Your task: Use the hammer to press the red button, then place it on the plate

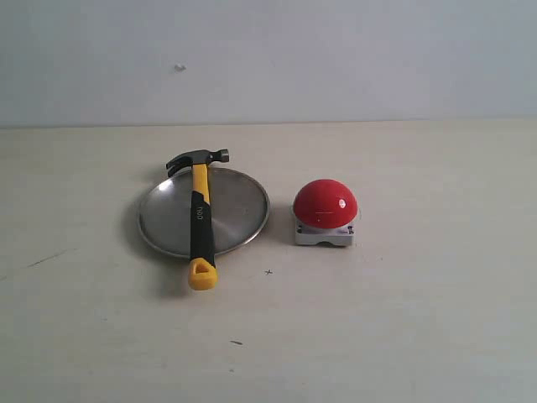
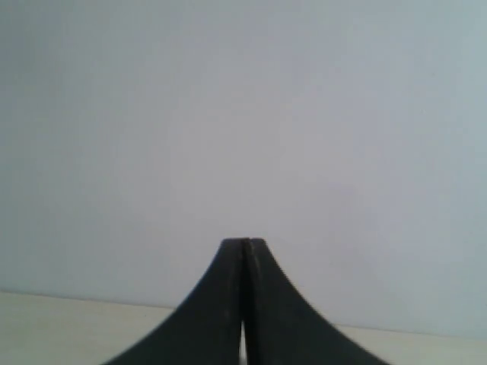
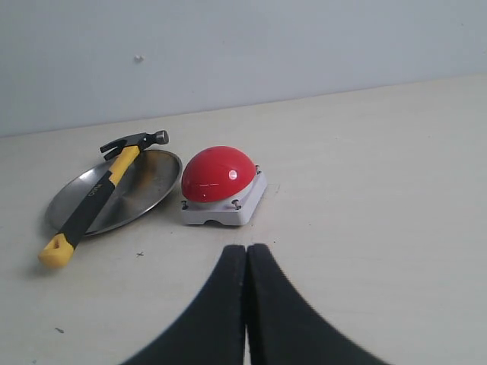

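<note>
The hammer (image 1: 200,217) lies across the silver plate (image 1: 239,206), its dark head past the far rim and its yellow looped end on the table in front. To the plate's right sits the red button (image 1: 325,204) on its grey-white base. Neither gripper shows in the exterior view. The right wrist view holds the hammer (image 3: 97,192), the plate (image 3: 148,182) and the red button (image 3: 218,174), with my right gripper (image 3: 246,248) shut and empty, well short of the button. My left gripper (image 2: 243,242) is shut and empty, facing the bare wall.
A pale wall (image 1: 268,59) rises behind the tabletop (image 1: 403,319). A small cross mark (image 1: 268,271) and a dark speck (image 1: 237,342) lie on the table in front of the plate.
</note>
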Robot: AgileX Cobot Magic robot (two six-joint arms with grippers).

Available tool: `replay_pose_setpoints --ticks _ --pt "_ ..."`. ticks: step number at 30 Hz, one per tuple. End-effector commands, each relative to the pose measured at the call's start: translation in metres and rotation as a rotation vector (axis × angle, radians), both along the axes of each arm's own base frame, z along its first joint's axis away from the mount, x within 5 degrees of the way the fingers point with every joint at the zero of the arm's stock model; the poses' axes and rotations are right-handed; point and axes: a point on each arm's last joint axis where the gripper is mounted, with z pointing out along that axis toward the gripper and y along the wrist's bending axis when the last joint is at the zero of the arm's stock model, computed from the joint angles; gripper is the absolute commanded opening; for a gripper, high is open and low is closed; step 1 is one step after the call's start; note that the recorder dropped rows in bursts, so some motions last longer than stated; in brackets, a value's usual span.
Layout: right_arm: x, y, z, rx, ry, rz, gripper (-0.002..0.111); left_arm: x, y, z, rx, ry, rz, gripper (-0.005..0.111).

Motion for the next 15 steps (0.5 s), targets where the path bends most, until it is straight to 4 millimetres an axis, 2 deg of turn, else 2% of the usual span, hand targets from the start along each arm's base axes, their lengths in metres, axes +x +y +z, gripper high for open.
replay_pose_setpoints --ticks 1,10,15 --pt "0.0 0.0 -0.001 -0.001 -0.002 -0.006 0.0 -0.005 0.002 -0.004 0.007 -0.052 0.017 0.0" --pt "0.0 0.0 -0.001 -0.001 -0.002 -0.006 0.0 -0.004 0.002 -0.009 0.06 -0.002 0.032 0.0" --pt "0.0 0.0 -0.001 -0.001 -0.002 -0.006 0.0 -0.001 0.003 -0.024 0.083 0.17 0.039 0.0"
